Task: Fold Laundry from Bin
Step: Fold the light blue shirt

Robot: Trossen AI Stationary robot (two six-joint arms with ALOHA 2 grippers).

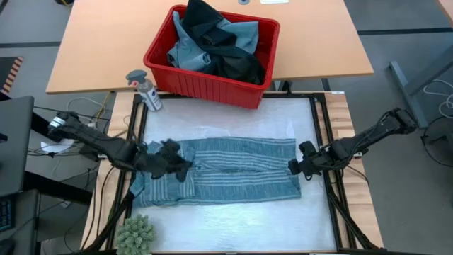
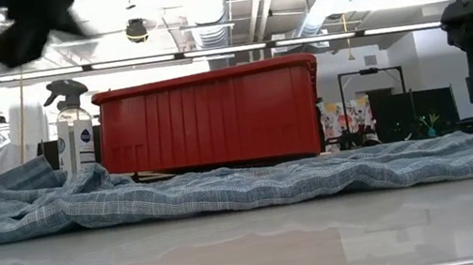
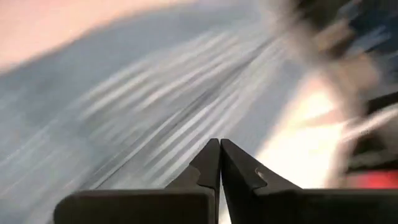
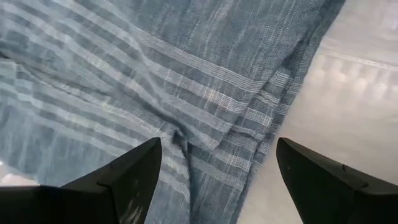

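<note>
- The striped garment point(image 1: 233, 170) lies spread in a long band across the middle of the white surface point(image 1: 233, 219), on the near side of the red bin point(image 1: 212, 57). Judging by its flat, doubled look it is laid out this way so that its ends can be brought over in a fold.
- It is grey-blue with pale stripes running along its length. The end farther from the bin's spray-bottle side shows layered edges with a few soft creases, and the low view shows gentle ripples along the near edge.
- The left end effector point(image 1: 170, 161) sits over the garment's end on the spray-bottle side, clenched tight with nothing visibly between its fingers. It is well clear of the cloth.
- The right end effector point(image 1: 301, 164) is at the garment's opposite end, released, its fingers spread wide just above the layered corner, seemingly placed to take hold of that edge.
- The bin stands beyond the garment, at the far edge of the surface, with more laundry point(image 1: 212, 42) heaped inside it, light blue and black pieces, probably awaiting their turn.
- A spray bottle point(image 1: 145, 88) stands just beside the bin, and a small green plant point(image 1: 134, 234) sits at the near corner, well apart from the bin.
</note>
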